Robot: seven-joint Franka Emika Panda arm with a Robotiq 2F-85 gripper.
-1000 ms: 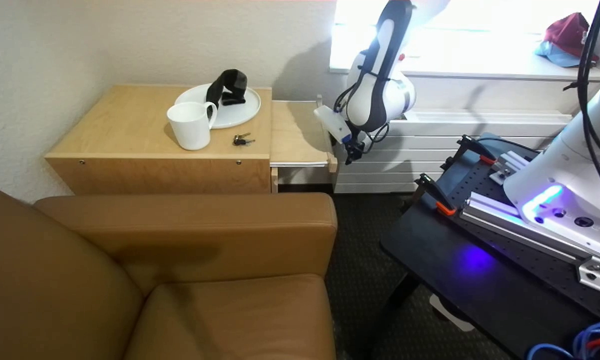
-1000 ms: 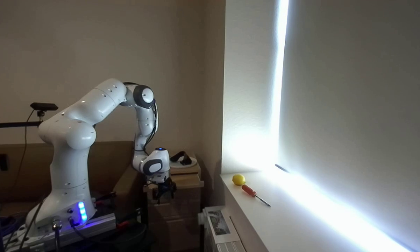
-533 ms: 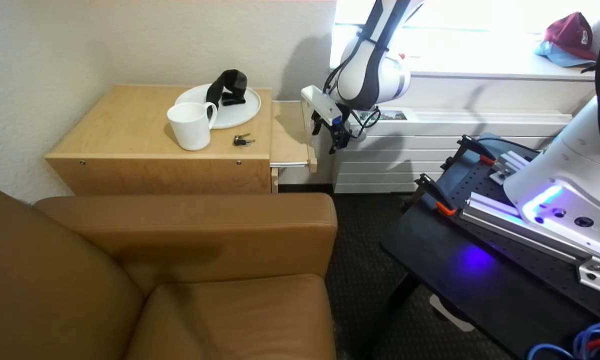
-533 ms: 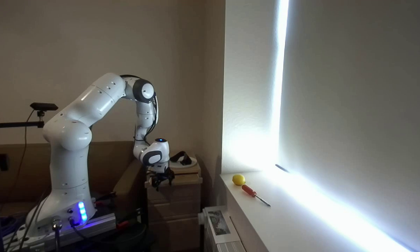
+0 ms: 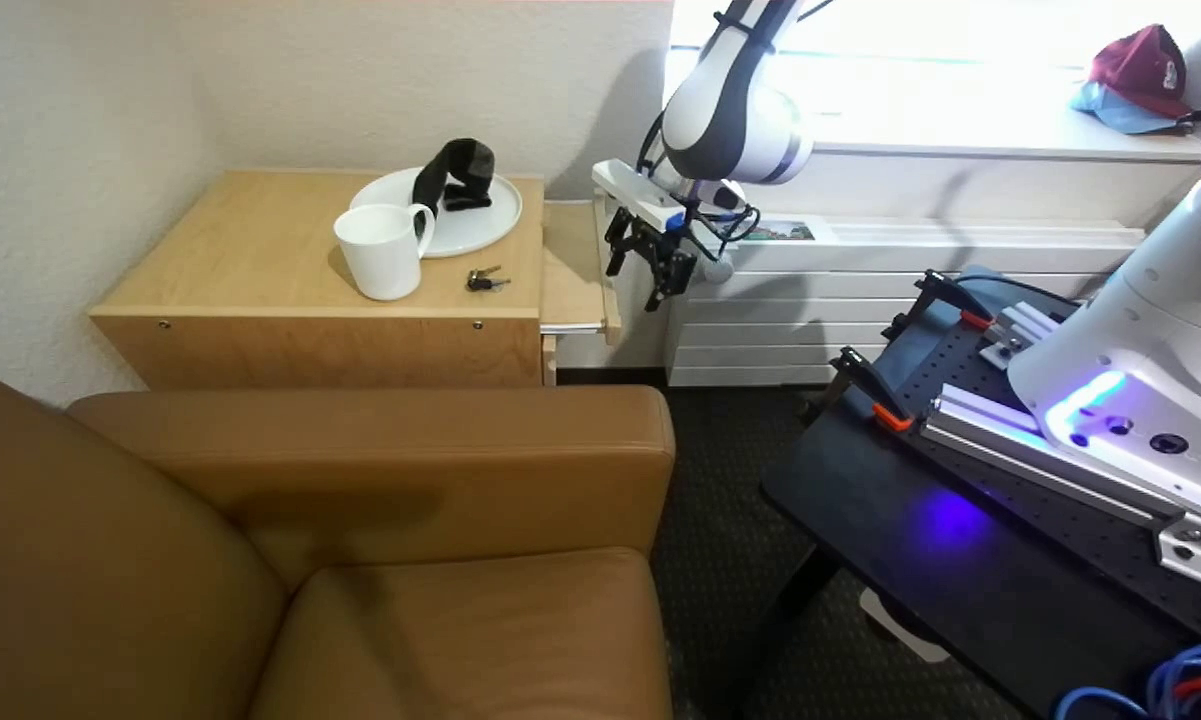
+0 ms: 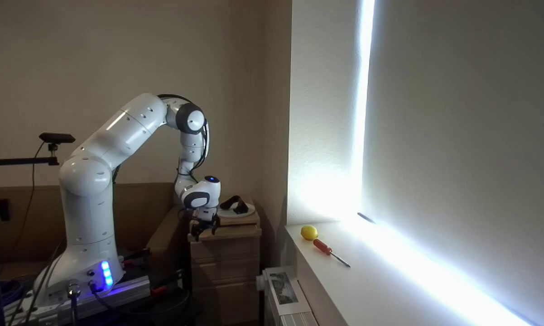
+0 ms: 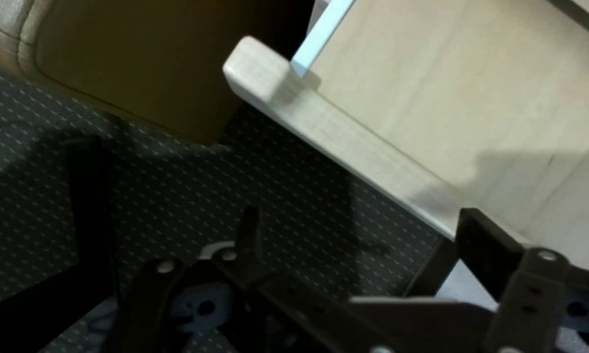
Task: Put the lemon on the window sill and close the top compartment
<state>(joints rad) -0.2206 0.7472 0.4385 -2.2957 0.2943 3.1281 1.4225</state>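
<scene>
Low in the wrist view, the jaws stood wide apart, holding nothing; an off-centre push might have jammed the top compartment [image 7: 436,113], upper right.

- Arm [image 6: 129,129]: raised, bent at the elbow [image 6: 191,118].
- Forearm [image 6: 191,148]: near vertical, above the wrist [image 6: 201,194].
- Jaws: spread apart, directed downward.
- Base [image 6: 84,258]: status light [image 6: 106,274] lit blue.
</scene>
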